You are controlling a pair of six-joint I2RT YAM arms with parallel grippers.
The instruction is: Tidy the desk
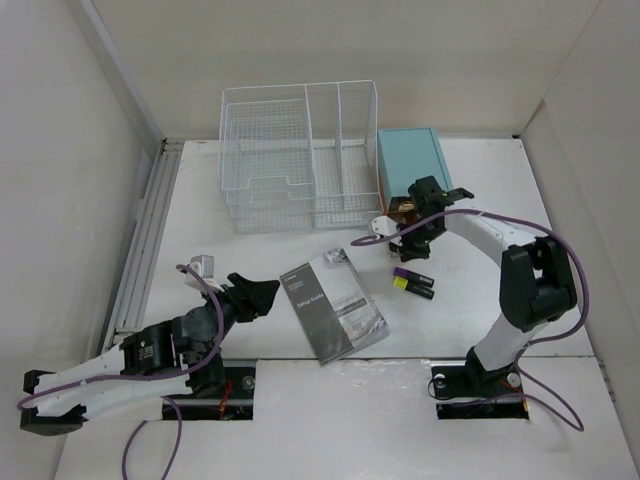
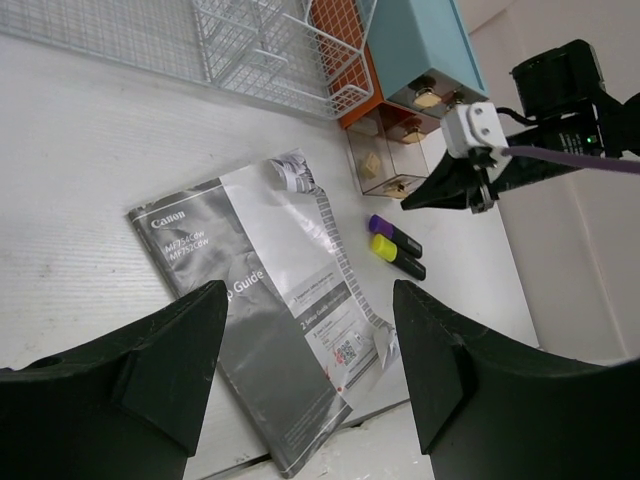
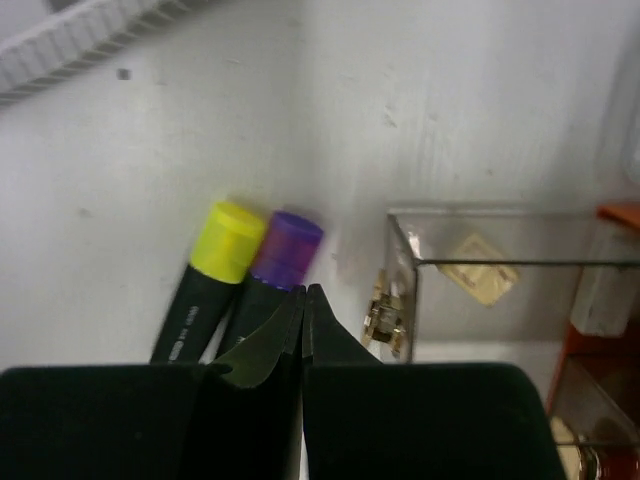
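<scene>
We look down from high behind the near edge on the whole desk (image 1: 200, 200). From the left wrist we face low across the booklet (image 2: 250, 300) toward two markers (image 2: 396, 237) and a clear drawer (image 2: 385, 165). The right wrist shows these same markers and drawer close up.

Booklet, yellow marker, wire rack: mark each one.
Booklet (image 1: 333, 308): top view, middle of the cover.
Yellow marker (image 2: 397, 257): left wrist view, middle of the barrel.
Wire rack (image 1: 262, 150): top view, mesh of left compartment.
</scene>
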